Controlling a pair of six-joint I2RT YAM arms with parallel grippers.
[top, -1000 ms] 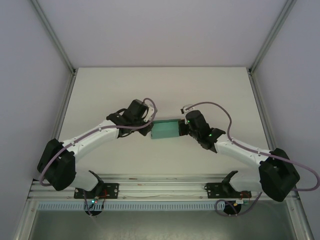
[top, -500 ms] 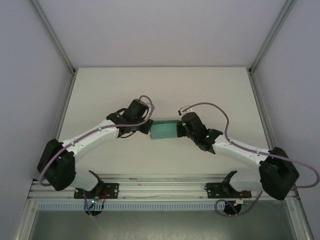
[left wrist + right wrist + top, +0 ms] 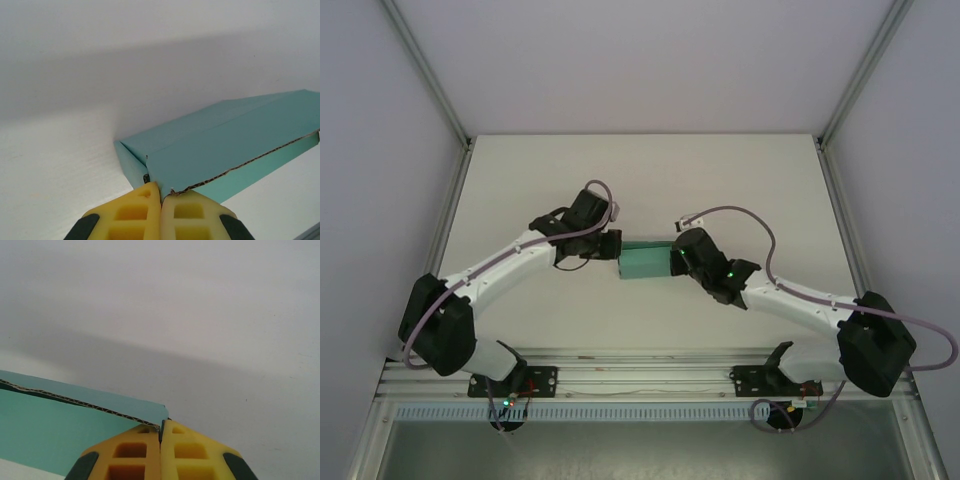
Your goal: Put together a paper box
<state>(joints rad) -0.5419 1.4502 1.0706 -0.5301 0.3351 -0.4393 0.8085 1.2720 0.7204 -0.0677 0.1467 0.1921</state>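
Top view: paper box [image 3: 645,262] sits between the two sets of jaws, over the middle of the pale worktop [image 3: 640,180]. Its left end is at the tips of the left jaws and its right end at the tips of the right jaws. Teal-green card, long side running from one set of jaws to the other.

Left jaws: closed. In the left wrist view the yellow pads [image 3: 132,217] are together with only a hairline seam between them. The box starts right at the pad tips and runs ahead and off to the right of them. Its near corner touches the tips. The top panel's raw corrugated edge [image 3: 250,161] ends just above the right-hand pad. The card's edge is pinched in the seam.

Right jaws: closed on the box. In the right wrist view the yellow pads [image 3: 192,455] meet, and a thin dark-teal strip runs down the seam between them. The box's corner comes in at the tips, and the rest of it stretches ahead and to the left of the pads, raw edge uppermost. To the right of these pads there is bare worktop.
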